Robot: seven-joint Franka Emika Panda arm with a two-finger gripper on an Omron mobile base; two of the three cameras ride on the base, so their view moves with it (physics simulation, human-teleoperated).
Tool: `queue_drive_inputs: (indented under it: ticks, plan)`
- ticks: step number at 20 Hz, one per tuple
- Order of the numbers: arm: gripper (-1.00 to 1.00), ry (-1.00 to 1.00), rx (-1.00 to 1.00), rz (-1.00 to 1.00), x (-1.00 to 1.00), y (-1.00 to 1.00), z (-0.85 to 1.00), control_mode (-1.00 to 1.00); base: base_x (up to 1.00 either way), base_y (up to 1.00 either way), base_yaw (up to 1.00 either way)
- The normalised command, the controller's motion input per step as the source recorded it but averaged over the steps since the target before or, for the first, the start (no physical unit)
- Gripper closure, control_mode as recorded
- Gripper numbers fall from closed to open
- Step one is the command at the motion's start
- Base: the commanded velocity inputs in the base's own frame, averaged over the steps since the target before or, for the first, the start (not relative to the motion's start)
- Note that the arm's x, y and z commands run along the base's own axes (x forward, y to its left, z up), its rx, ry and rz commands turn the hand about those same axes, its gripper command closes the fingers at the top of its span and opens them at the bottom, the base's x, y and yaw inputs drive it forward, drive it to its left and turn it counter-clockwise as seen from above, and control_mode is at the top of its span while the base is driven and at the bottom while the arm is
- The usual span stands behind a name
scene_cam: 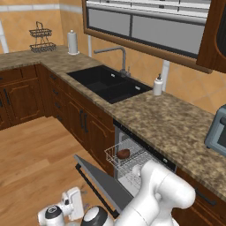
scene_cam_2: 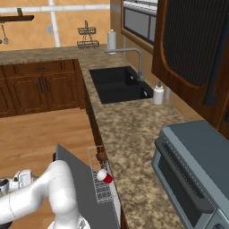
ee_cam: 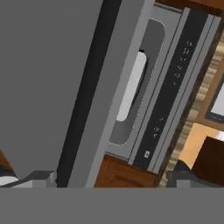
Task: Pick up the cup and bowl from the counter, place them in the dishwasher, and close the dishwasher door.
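The dishwasher (scene_cam: pixel 132 161) stands open under the counter (scene_cam: pixel 163 119), its white wire rack (scene_cam: pixel 128 156) pulled out. The dark brown bowl (scene_cam: pixel 123 153) (scene_cam_2: pixel 101 156) lies in the rack, and the red cup (scene_cam_2: pixel 106 176) lies on its side in the rack beside it. The grey dishwasher door (scene_cam: pixel 103 183) (scene_cam_2: pixel 80 183) hangs partly lowered. My hand (scene_cam: pixel 70 204) is low, out in front of the door near the floor. My gripper (ee_cam: pixel 111 181) is open, facing the door's outer face and its long dark bar handle (ee_cam: pixel 87 87), with nothing held.
A black sink (scene_cam: pixel 106 81) with a faucet is set in the counter, with a white soap dispenser (scene_cam: pixel 157 84) beside it. A grey toaster oven (scene_cam_2: pixel 192 174) stands on the right. Wooden cabinets (scene_cam: pixel 84 119) flank the dishwasher. Open wood floor (scene_cam: pixel 35 154) lies left.
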Motion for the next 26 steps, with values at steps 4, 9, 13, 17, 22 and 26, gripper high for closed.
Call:
queue_drive_inputs:
  ticks: [4, 9, 13, 17, 22, 26]
  plan:
    - [-1.00, 0.00, -0.18, 0.00, 0.73, 0.27, -0.88, -1.00, 0.00, 0.00, 0.00]
    - [-1.00, 0.00, -0.20, 0.00, 0.69, 0.28, -0.99, -1.00, 0.00, 0.00, 0.00]
    - [-1.00, 0.00, -0.23, -0.04, 0.69, 0.21, -0.98, -1.00, 0.00, 0.00, 0.00]
    - [-1.00, 0.00, -0.27, -0.09, 0.59, 0.05, -0.75, -1.00, 0.00, 0.00, 0.00]
    - [-1.00, -0.01, -0.33, -0.22, 0.57, -0.07, -0.45, -1.00, 0.00, 0.00, 0.00]
    - [-1.00, -0.10, -0.39, -0.37, 0.48, -0.40, -0.07, -1.00, 0.00, 0.00, 0.00]
